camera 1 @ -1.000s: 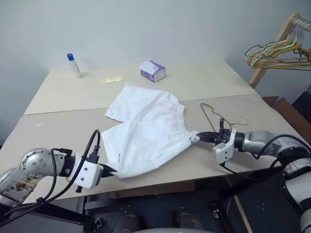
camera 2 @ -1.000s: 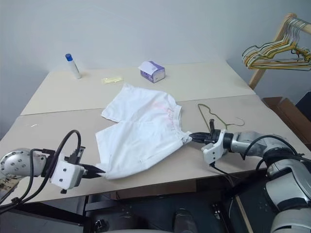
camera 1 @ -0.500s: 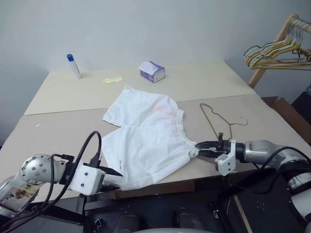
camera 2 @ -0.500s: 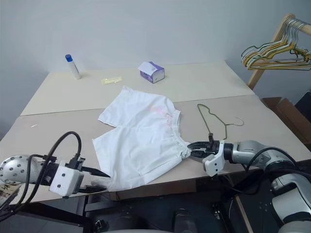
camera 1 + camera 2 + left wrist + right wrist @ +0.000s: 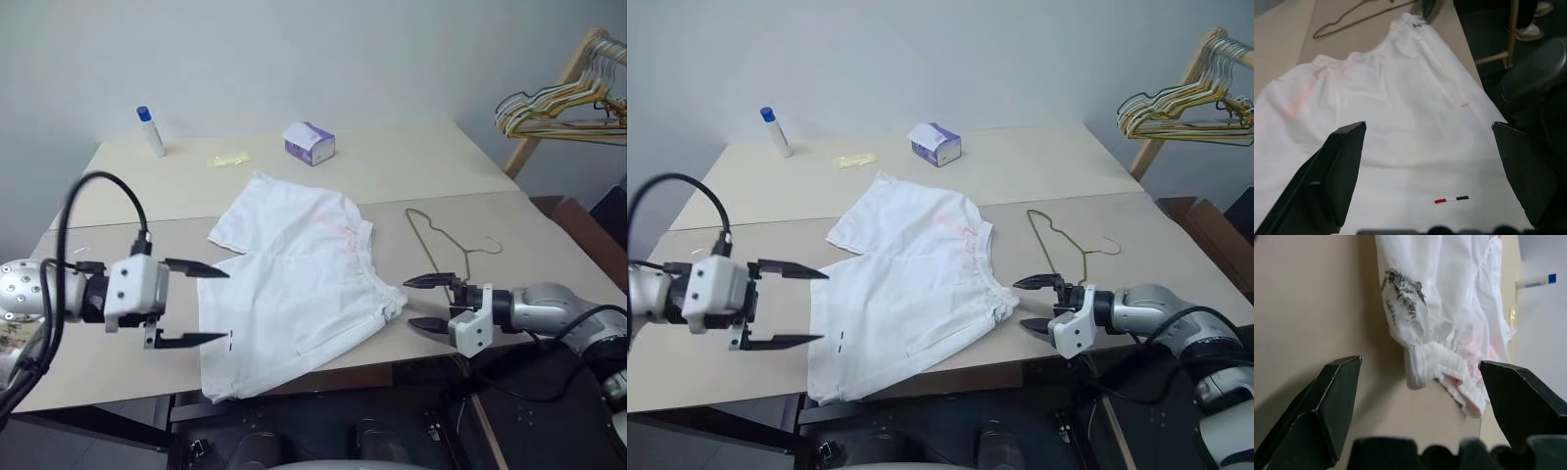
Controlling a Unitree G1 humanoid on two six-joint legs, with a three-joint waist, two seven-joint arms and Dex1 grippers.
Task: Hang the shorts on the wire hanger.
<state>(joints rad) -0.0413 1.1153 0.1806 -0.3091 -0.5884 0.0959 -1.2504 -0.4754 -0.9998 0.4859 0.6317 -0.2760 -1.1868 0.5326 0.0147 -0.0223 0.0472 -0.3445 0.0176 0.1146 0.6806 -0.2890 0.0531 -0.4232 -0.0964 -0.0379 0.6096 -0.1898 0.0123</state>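
The white shorts (image 5: pixel 294 274) lie flat on the table, one leg hem draped over the front edge, the gathered waistband (image 5: pixel 1442 364) toward the right. The thin olive wire hanger (image 5: pixel 443 238) lies on the table just right of the waistband. My left gripper (image 5: pixel 217 305) hovers open above the shorts' left side, nothing between its fingers (image 5: pixel 1337 171). My right gripper (image 5: pixel 419 302) stands open just right of the waistband corner, apart from the cloth. Dark smudges mark the cloth (image 5: pixel 1403 291) near that corner.
At the back of the table stand a purple-white tissue box (image 5: pixel 310 142), a blue-capped white tube (image 5: pixel 150 131) and a small yellow item (image 5: pixel 226 160). A wooden rail with a bunch of hangers (image 5: pixel 558 98) stands at the far right. A chair base (image 5: pixel 1528 73) sits below the table edge.
Both grippers let go of the shorts and opened wide. The left gripper rose above the table; the right drew back slightly. The shorts slid toward the front edge and now lie free.
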